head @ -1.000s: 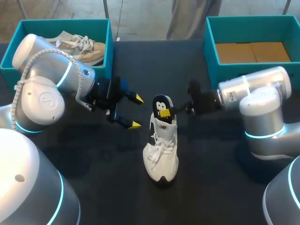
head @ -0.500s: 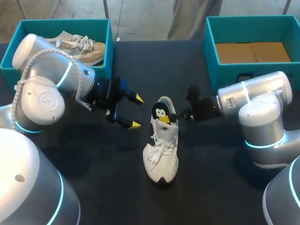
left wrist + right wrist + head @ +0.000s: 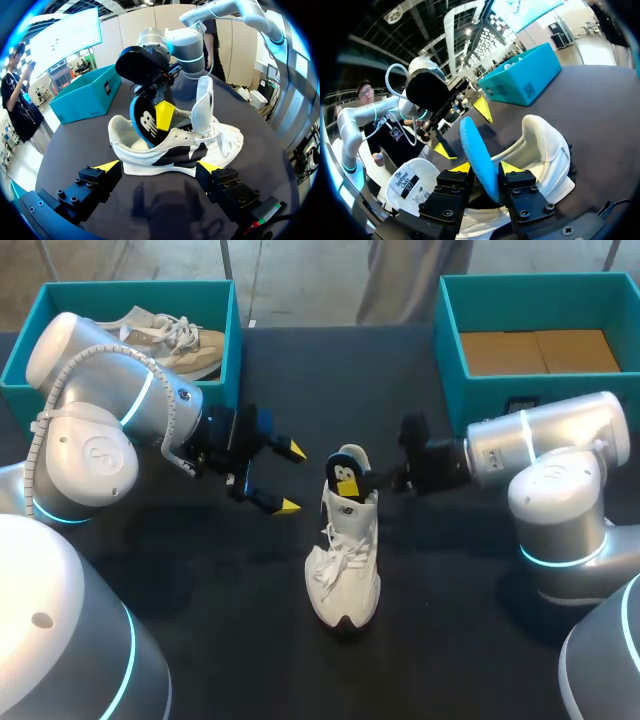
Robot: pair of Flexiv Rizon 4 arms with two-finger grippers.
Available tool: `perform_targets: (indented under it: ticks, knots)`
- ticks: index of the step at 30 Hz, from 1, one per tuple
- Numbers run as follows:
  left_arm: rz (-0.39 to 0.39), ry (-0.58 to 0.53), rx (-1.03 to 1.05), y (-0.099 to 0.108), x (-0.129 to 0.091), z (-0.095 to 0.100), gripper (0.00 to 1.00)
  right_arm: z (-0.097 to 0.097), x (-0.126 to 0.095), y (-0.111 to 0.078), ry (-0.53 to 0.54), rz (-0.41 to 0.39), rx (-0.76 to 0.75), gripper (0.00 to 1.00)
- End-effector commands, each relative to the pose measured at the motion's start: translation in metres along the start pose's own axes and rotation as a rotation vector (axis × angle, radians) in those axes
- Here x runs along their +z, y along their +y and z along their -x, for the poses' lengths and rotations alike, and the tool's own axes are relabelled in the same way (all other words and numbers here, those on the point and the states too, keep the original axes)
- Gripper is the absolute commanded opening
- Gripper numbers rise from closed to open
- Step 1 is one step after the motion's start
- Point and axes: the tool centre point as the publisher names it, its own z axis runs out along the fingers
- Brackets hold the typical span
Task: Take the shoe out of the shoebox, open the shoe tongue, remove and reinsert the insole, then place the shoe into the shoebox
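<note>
The white shoe (image 3: 343, 560) stands on the dark table (image 3: 200, 640) between the two arms, outside of both teal boxes. The right gripper (image 3: 482, 167) is closed on the insole (image 3: 345, 478), one finger on each face. The insole stands almost upright with its lower end inside the heel opening. The left gripper (image 3: 290, 478) is wide open just beside the shoe and touches nothing.

I judge that the insole step is in hand; whether it goes out or in, I cannot say. The next move calls for a line along the shoe's length, and probably the left gripper must steady the shoe so it does not tip. Later the shoe goes to the right shoebox (image 3: 450, 335), I suppose.
</note>
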Motion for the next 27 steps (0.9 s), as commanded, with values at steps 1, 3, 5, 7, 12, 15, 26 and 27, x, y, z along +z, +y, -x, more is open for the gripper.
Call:
perform_targets:
  ticks: [1,3,5,7,12,15,26,27]
  knots:
    - [0.004,0.000,0.000,-0.001,0.000,0.000,1.00,0.002,0.000,0.009,0.003,-0.007,-0.012,0.33]
    - [0.004,0.000,0.000,-0.001,0.000,0.000,1.00,0.004,0.000,0.011,0.004,-0.004,-0.019,0.34]
    - [0.004,0.000,0.000,-0.001,0.000,0.000,1.00,0.007,0.001,0.014,0.005,-0.002,-0.024,0.34]
    - [0.004,0.000,0.000,-0.001,0.000,0.000,1.00,0.008,0.001,0.015,0.006,-0.001,-0.027,0.33]
    - [0.004,0.000,0.000,-0.001,0.000,0.000,1.00,0.010,0.003,0.015,0.018,-0.008,-0.013,0.00]
    - [0.004,0.000,0.000,-0.001,0.000,0.000,1.00,0.010,0.003,0.016,0.015,-0.009,0.005,0.00]
    - [0.004,0.000,0.000,-0.001,0.000,0.000,1.00,0.008,0.001,0.030,0.017,0.031,-0.005,0.00]
    - [0.004,0.000,0.000,-0.001,0.000,0.000,1.00,0.008,0.000,0.031,0.019,0.039,-0.008,0.00]
